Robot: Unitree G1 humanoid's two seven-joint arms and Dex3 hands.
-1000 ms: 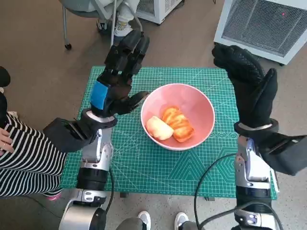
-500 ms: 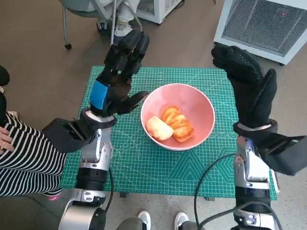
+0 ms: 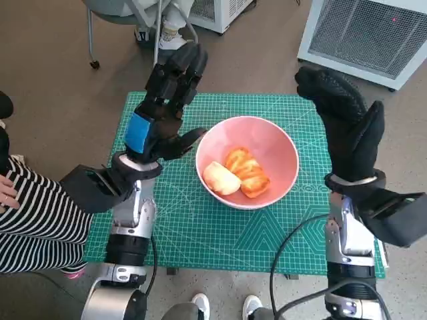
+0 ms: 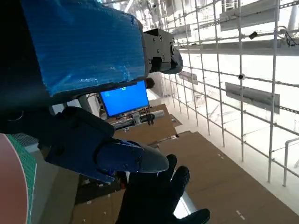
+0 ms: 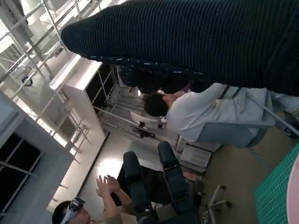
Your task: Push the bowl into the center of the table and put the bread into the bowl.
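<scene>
I see the pink bowl (image 3: 247, 162) near the middle of the green cutting mat (image 3: 200, 227) on the bench, bread rolls (image 3: 237, 174) inside it. Both hands are raised — left hand (image 3: 163, 110) and right hand (image 3: 343, 120), fingers apart, holding nothing — so I judge the task complete.

Glossy, smooth pink bowl (image 3: 248, 161) — glazed-looking bread (image 3: 237, 175) inside. Matt green cutting mat (image 3: 220, 230), printed with a grid. Right hand (image 3: 347, 130) gloved in ribbed knit — left hand (image 3: 163, 113) in smooth blue tape.

Brown floor (image 3: 60, 67) (white cabinet (image 3: 373, 33) behind)
</scene>
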